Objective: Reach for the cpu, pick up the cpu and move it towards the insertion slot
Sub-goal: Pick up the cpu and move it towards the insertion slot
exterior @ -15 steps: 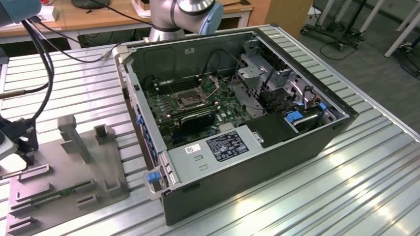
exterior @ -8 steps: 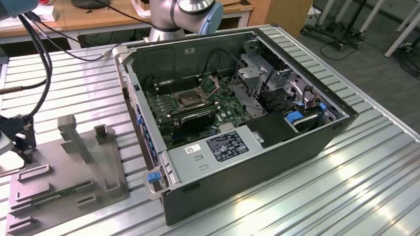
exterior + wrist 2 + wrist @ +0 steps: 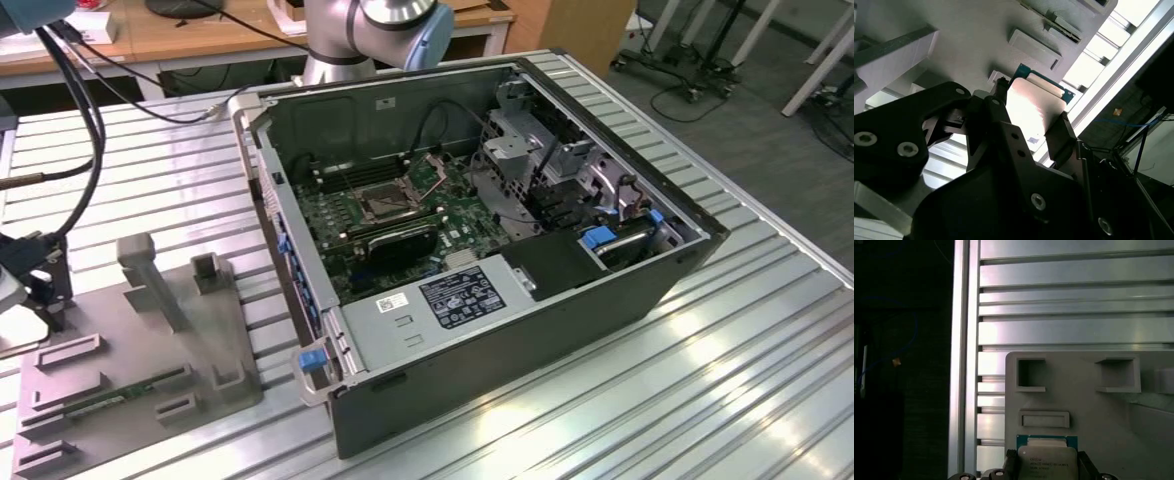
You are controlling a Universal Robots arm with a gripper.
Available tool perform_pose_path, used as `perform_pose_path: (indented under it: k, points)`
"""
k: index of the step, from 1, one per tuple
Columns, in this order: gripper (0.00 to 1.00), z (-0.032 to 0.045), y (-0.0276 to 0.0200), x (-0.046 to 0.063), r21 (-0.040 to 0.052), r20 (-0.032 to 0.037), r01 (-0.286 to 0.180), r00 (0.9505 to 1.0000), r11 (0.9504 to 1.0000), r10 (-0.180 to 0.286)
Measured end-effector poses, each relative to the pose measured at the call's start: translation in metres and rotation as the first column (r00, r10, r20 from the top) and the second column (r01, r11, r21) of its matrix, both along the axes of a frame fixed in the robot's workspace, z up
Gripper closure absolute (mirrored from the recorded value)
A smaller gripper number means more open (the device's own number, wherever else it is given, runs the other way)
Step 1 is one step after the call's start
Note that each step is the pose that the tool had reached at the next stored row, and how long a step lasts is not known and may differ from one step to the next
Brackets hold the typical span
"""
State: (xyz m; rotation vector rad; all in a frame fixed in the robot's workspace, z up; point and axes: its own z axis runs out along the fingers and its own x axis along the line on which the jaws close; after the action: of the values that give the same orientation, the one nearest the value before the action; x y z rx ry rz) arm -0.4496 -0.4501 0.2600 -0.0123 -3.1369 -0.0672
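Observation:
The cpu (image 3: pixel 1047 460), a small square chip with a pale metal top and a green edge, sits between my gripper's (image 3: pixel 1047 469) two dark fingers, over the gray fixture plate (image 3: pixel 1079 390). In the second wrist view the fingers (image 3: pixel 1060 131) press the cpu (image 3: pixel 1029 102) from both sides; the gripper (image 3: pixel 1030 106) is shut on it. I cannot tell whether the chip is off the plate. In the exterior view the gripper (image 3: pixel 48 298) is at the far left edge by the plate (image 3: pixel 134 340). The insertion slot (image 3: pixel 378 203) is a dark square socket on the motherboard inside the open computer case.
The open computer case (image 3: pixel 534 330) lies on the slatted aluminium table (image 3: pixel 747 380), at the exterior view's right of the plate. The plate carries raised gray blocks (image 3: pixel 150 275) and a green memory stick (image 3: pixel 123 392). Black cables (image 3: pixel 80 100) hang at the exterior view's upper left.

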Motion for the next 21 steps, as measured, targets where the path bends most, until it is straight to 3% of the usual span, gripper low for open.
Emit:
perform_pose_path:
  k: [21]
  points:
    - [0.45,0.0148,0.0000,0.000,0.0001,0.0002,0.000,1.0000,1.0000,0.000]
